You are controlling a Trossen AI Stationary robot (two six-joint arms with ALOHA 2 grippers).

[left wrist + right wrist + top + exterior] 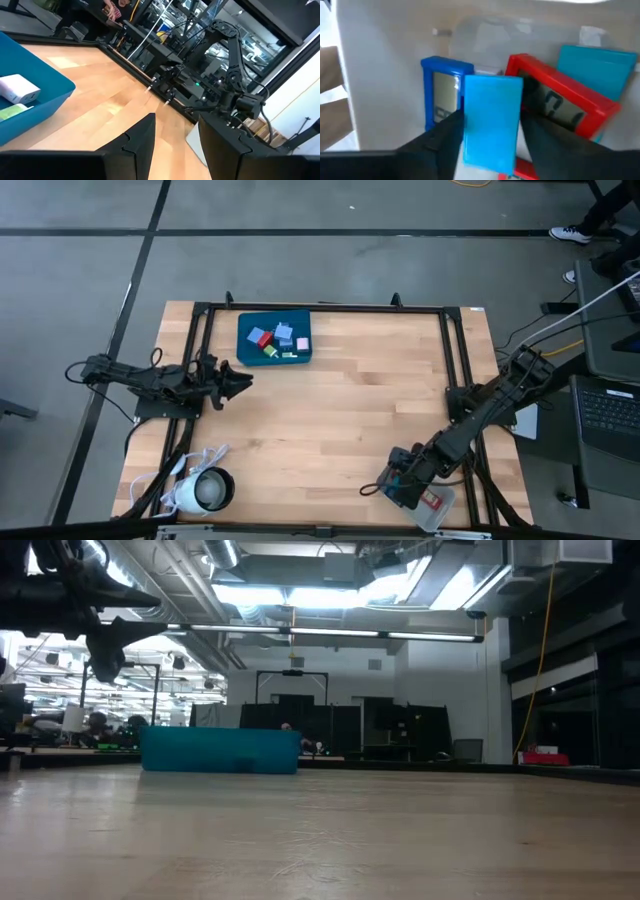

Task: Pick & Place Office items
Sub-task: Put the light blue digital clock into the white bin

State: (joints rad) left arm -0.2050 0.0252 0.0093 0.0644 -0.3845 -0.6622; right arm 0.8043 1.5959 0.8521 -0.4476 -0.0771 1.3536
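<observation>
Two trays, one teal [246, 350], one grey [440, 518], one white round device [200, 491], two arms.

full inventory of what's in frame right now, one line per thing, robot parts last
teal tray: 1, teal, far side of table, left of centre.
small blocks: several in teal tray; red, blue, pink, yellow, green, white; exact count unclear.
grey tray: 1, pale grey, near right corner of table.
pieces in grey tray: blue-framed one, red-framed one, teal one.
light blue block: 1, between right tool's fingers, over grey tray.
white round corded device: 1, near left corner.
laptop: 1, dark, off table at right.
left tool: left edge, fingers apart, empty.
right tool: over grey tray.
</observation>
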